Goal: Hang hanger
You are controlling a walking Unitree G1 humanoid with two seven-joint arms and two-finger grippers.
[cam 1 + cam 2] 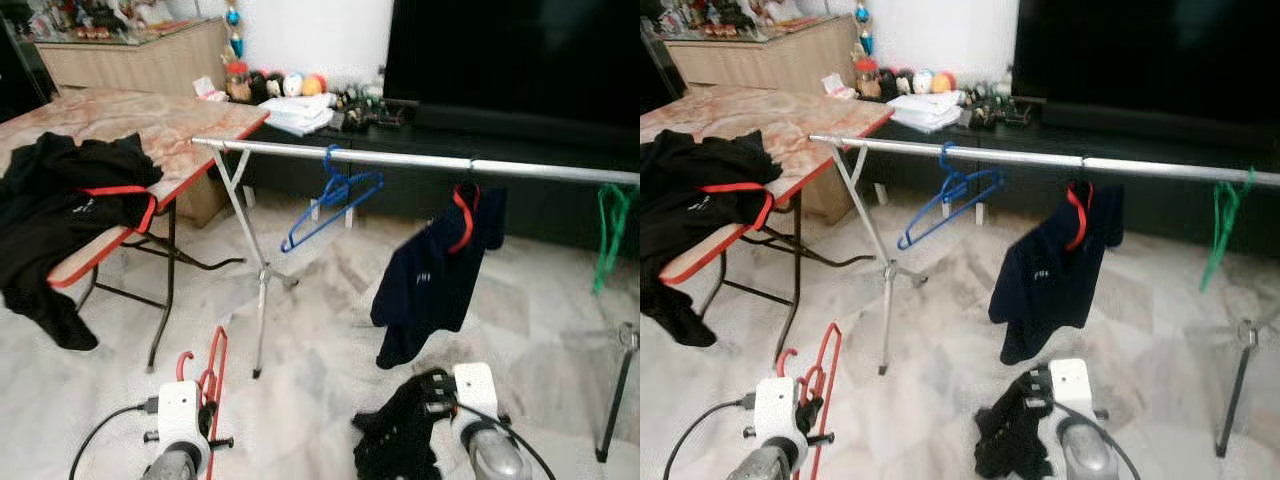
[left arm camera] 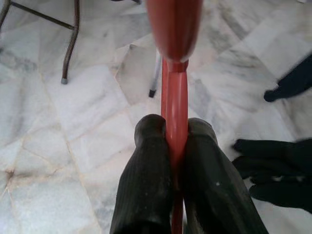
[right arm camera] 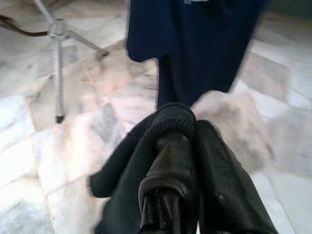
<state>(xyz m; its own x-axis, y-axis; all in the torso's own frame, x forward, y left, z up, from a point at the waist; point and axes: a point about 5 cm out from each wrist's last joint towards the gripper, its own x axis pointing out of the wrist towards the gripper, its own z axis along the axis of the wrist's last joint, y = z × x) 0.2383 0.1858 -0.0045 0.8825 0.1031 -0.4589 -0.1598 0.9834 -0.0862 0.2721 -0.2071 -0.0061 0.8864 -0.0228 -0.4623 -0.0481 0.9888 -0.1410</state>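
Note:
My left gripper (image 1: 207,392) is shut on a red hanger (image 1: 214,380), held low at the front left; in the left wrist view its two black fingers (image 2: 146,170) clamp the red hanger (image 2: 175,102). My right gripper (image 1: 425,395) is shut on a black garment (image 1: 395,435) at the front right; the dark cloth (image 3: 165,126) drapes over the fingers. A silver clothes rail (image 1: 400,158) runs across the scene ahead. On it hang a blue hanger (image 1: 335,205), a navy shirt on a dark hanger (image 1: 435,275), and a green hanger (image 1: 610,235).
A folding table (image 1: 180,125) with red edging stands at the left, with a black and red garment (image 1: 70,200) draped over it. The rail's tripod legs (image 1: 262,290) stand ahead, another stand (image 1: 615,400) at the right. A dark TV unit (image 1: 500,60) lies behind.

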